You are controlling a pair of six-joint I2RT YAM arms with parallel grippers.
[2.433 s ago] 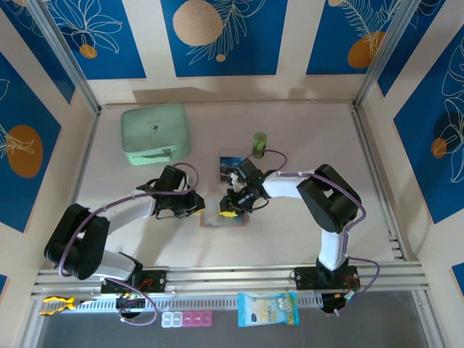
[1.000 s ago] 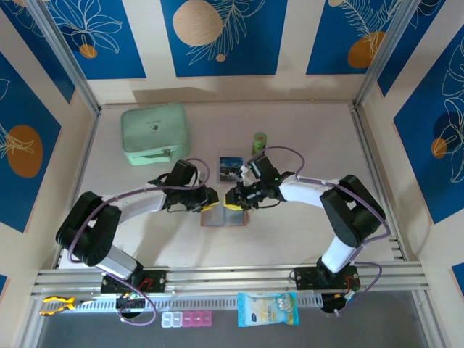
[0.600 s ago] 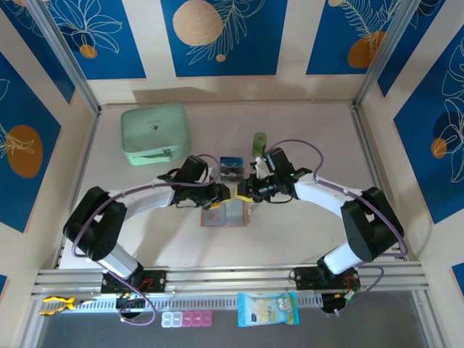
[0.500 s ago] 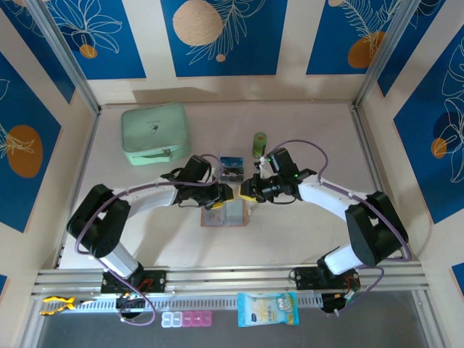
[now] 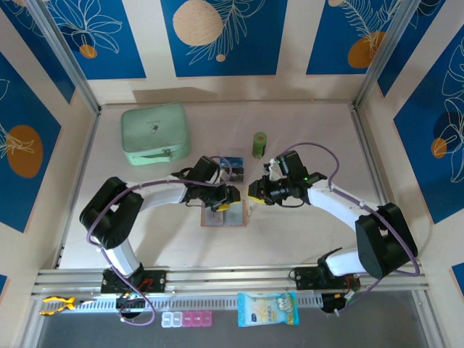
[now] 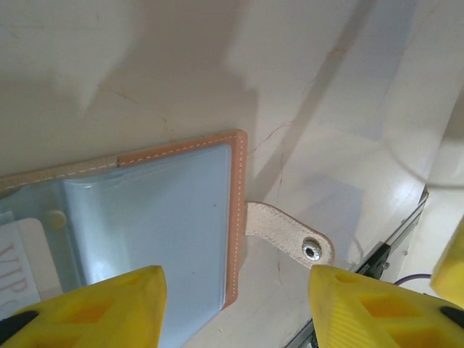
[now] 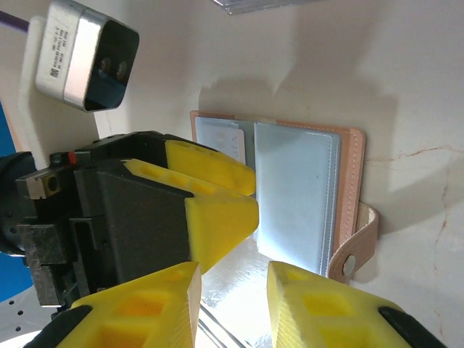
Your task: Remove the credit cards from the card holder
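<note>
Card holder [image 6: 167, 210] lying open, long axis left-right, left claw [image 6: 235, 290] spread, right claw [image 7: 233, 279] spread

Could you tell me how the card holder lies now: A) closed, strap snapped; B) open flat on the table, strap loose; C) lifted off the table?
B: the card holder lies spread open on the table, pockets facing up, its snap strap sticking out unfastened.
</note>
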